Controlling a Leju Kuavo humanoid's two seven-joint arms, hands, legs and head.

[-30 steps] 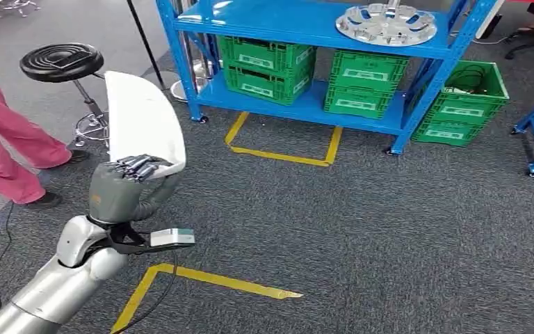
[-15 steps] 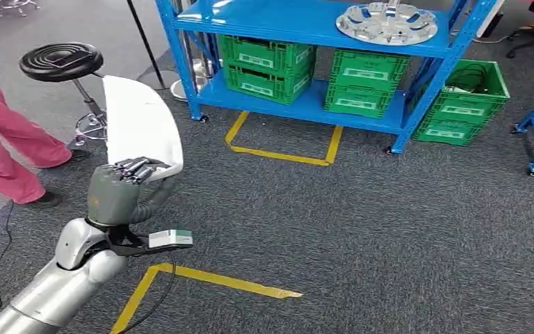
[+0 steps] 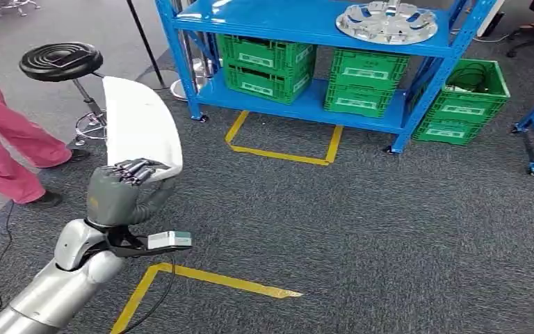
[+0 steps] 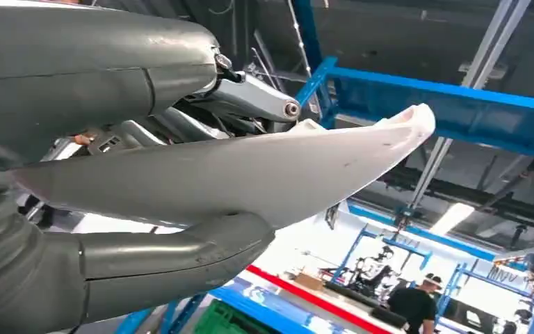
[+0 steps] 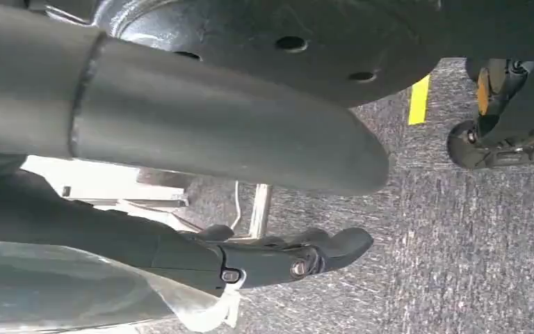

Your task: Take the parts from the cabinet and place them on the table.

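My left hand [image 3: 122, 191] is gripping a white curved panel [image 3: 141, 124] by its lower edge, fingers curling over it, holding it upright above grey carpet [image 3: 361, 229], well apart from the blue shelf [image 3: 299, 28]. Its wrist view is showing the thumb [image 4: 174, 254] pressing beneath the panel. My right hand [image 5: 201, 139] is hanging with fingers apart, holding nothing. The labels on the green crates [image 3: 268, 62] are unreadable.

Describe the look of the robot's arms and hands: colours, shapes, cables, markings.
The left arm is silver, built of rounded glossy segments with a ball-like wrist joint. The left hand has a matte grey shell and darker ribbed fingers. A black bracket at the wrist carries a small pale box. The right hand shows a thick grey thumb and dark fingers. No markings visible.
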